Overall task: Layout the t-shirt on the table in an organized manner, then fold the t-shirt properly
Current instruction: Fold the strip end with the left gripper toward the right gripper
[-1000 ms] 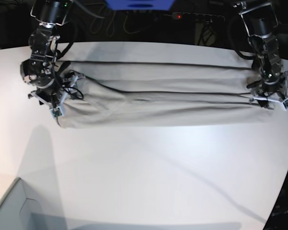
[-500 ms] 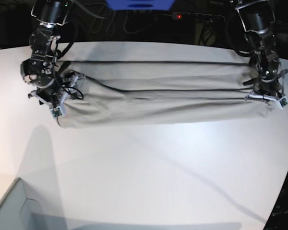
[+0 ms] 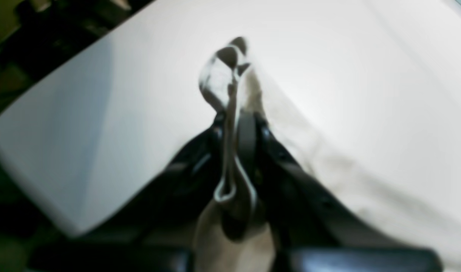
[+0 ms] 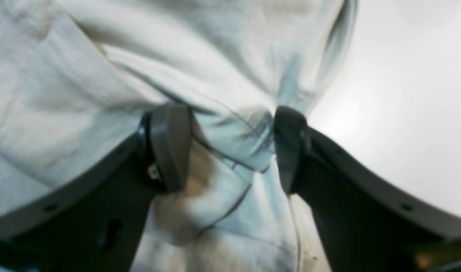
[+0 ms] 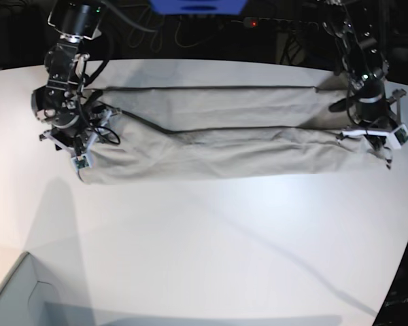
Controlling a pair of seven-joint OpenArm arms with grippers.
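Your left gripper (image 3: 236, 124) pinches t-shirt (image 5: 217, 136) edge tight; your right gripper (image 4: 230, 147) jaws wide, cloth bunched between, on table (image 5: 211, 251).

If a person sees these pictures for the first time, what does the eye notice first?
First comes the t-shirt, a long grey-beige band folded lengthwise across the far part of the white table. Next, an arm at each end: the left gripper is shut on a pinch of cloth, while the right gripper stands open with bunched fabric between its fingers.

Base view overhead, looking down on table (image 5: 211, 238); both wrist views close-up, sharing t-shirt (image 5: 217, 136) with it.
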